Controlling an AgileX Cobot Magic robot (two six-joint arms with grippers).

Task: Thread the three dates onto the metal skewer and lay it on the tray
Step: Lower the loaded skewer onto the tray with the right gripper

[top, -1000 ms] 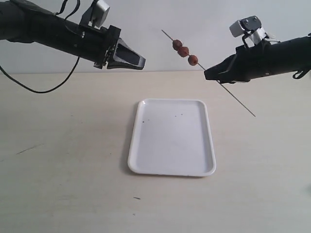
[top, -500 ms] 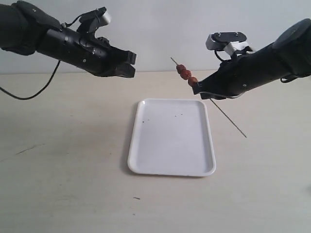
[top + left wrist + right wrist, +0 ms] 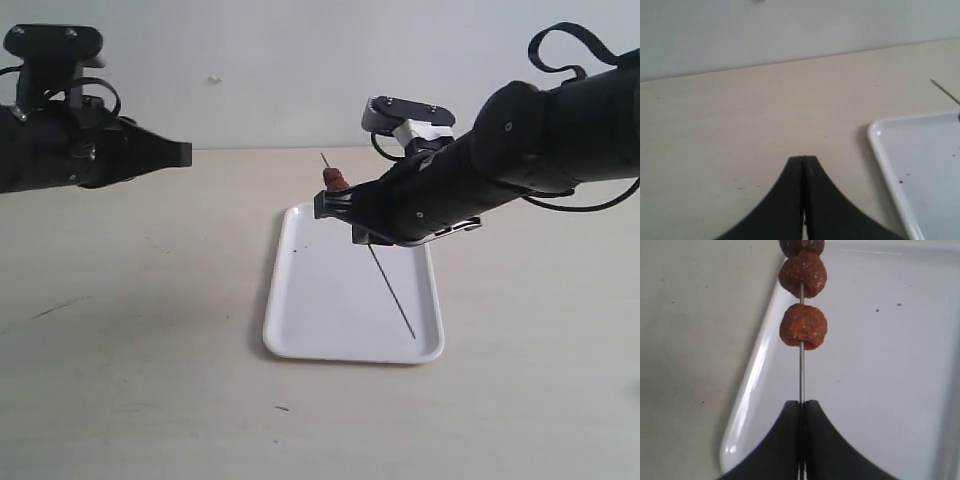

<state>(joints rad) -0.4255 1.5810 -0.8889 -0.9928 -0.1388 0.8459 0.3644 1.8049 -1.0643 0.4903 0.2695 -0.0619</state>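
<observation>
My pincer (image 3: 801, 404) is black; the skewer (image 3: 801, 375) in it grey; dates (image 3: 803, 326) ahead reddish-brown, wrinkled; tray (image 3: 880, 380) below white, dark-specked.

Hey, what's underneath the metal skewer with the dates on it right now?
The white tray lies under the metal skewer, held tilted by the right gripper; the dates hang over its rim. The arm covers the tray's far corner, and whether the low tip touches is unclear.

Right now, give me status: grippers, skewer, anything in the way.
Left gripper shut, empty, off to the side. Right gripper shut on the skewer, dates threaded, tilted over the tray, not yet laid down. Nothing between skewer and tray.
</observation>
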